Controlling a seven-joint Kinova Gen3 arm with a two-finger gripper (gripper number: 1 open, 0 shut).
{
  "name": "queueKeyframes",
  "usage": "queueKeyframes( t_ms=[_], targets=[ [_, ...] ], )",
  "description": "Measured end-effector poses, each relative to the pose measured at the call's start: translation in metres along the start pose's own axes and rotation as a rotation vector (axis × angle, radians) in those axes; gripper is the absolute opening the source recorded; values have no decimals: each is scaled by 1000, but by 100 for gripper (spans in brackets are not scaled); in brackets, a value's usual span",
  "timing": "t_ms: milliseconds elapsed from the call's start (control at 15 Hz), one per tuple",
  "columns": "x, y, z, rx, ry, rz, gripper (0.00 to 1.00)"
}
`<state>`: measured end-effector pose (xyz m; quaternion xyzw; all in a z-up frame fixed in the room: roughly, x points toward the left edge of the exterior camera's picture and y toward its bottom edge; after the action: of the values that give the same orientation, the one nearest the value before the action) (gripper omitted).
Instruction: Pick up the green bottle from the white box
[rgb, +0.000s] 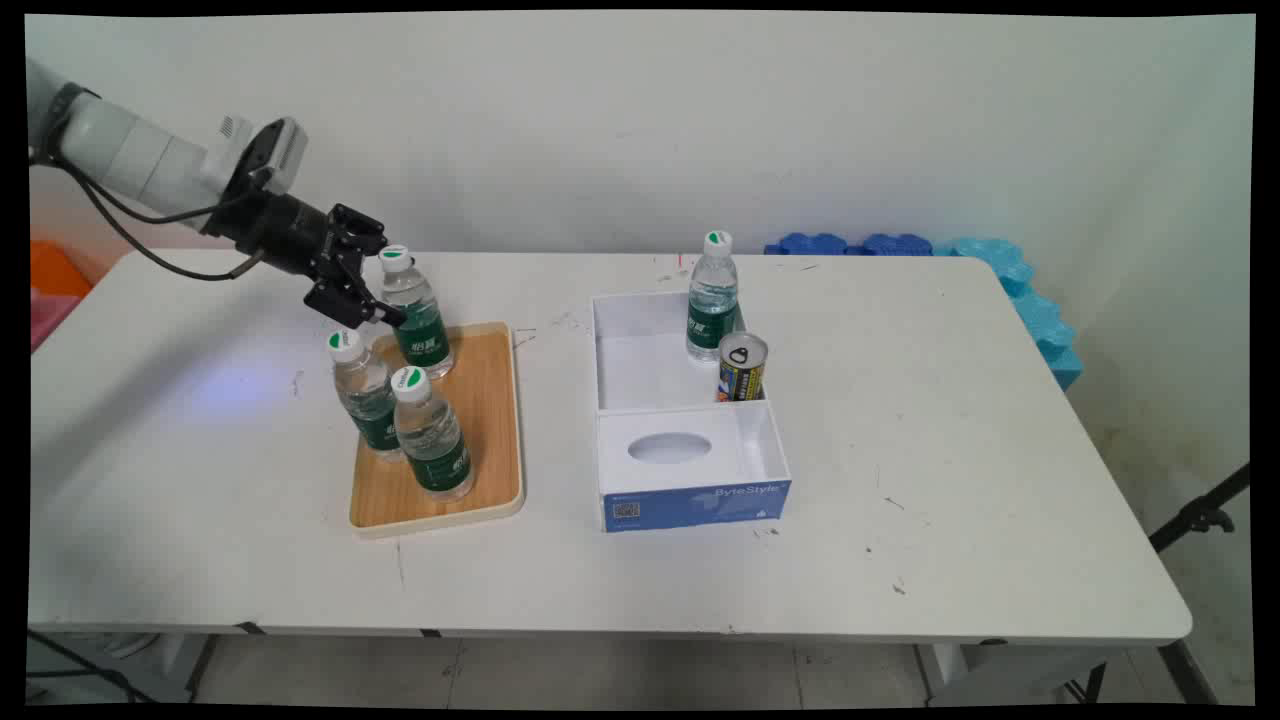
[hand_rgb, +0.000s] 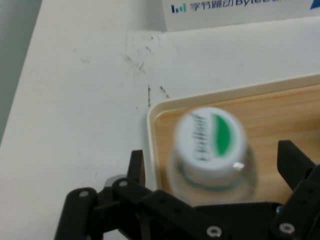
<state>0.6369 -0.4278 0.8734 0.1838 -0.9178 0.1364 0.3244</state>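
We have the jaws (hand_rgb: 212, 172) apart, straddling the upright rear water bottle (rgb: 418, 312) on the wooden tray (rgb: 490, 420).

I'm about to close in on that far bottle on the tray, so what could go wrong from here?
1. The gripper straddles the far bottle high, near its cap, so squeezing could tip it.
2. Two more bottles stand close together on the wooden tray; the linkage could knock the nearer one.
3. The far bottle sits by the tray's corner rim and might catch there.
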Motion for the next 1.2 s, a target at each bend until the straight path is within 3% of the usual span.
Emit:
queueKeyframes(
  t_ms=[400,667,867,1200],
  targets=[
    [20,-8,-18,11,55,-27,100],
    [61,-17,-55,20,117,-68,100],
    [92,-20,-70,40,136,-79,100],
    [155,-13,-53,60,145,-128,100]
  ],
)
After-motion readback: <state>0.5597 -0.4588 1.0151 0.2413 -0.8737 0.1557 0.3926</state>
